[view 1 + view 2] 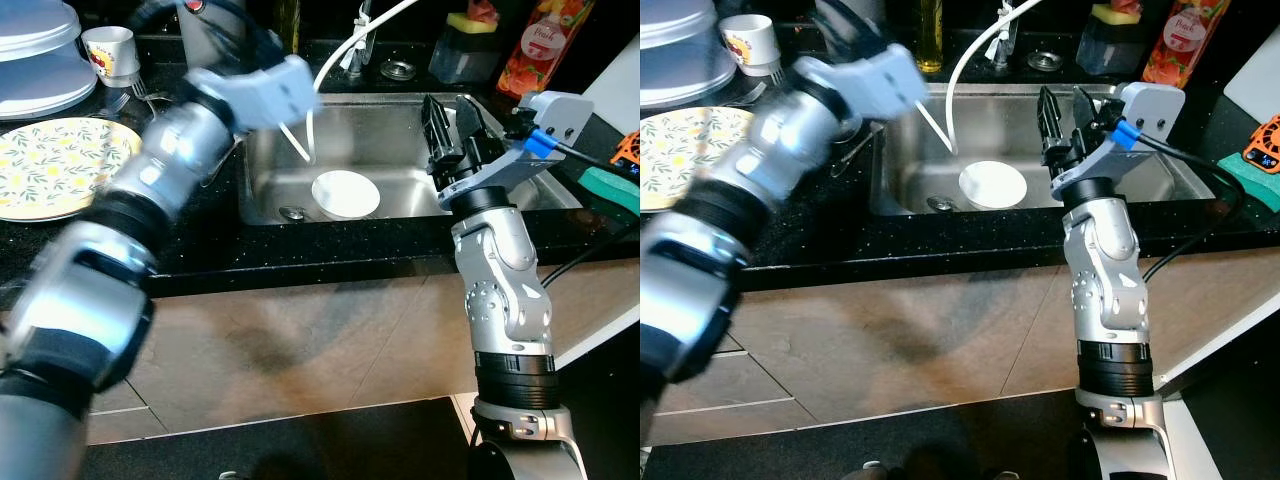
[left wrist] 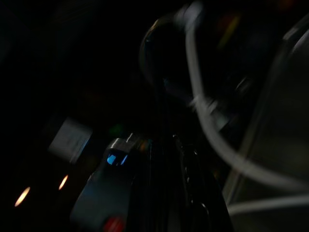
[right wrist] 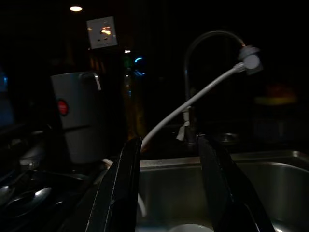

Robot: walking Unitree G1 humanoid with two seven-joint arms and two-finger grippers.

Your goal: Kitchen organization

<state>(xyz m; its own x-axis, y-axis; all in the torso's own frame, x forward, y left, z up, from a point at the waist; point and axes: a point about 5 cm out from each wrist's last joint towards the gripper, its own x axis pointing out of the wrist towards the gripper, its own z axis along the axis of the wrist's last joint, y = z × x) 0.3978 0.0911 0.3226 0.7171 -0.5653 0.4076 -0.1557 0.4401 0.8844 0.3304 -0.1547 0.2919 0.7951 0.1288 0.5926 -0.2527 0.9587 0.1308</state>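
A white bowl [image 1: 346, 193] sits upright on the floor of the steel sink [image 1: 400, 120], near the drain. A white hose [image 1: 965, 60] runs from the faucet down into the basin. My right gripper [image 1: 455, 120] hovers over the sink's right side, open, with nothing between its fingers [image 3: 126, 188]. My left arm reaches, blurred, across the counter left of the sink. Its gripper [image 1: 845, 30] is up by a grey appliance with a red button [image 3: 77, 116] at the back.
On the black counter to the left lie a lemon-patterned plate [image 1: 50, 165], a stack of grey dishes [image 1: 35, 60] and a white cup [image 1: 110, 50]. Behind the sink stand a sponge holder [image 1: 468, 45] and a red bottle [image 1: 540, 45]. A green sponge [image 1: 610, 187] lies on the right.
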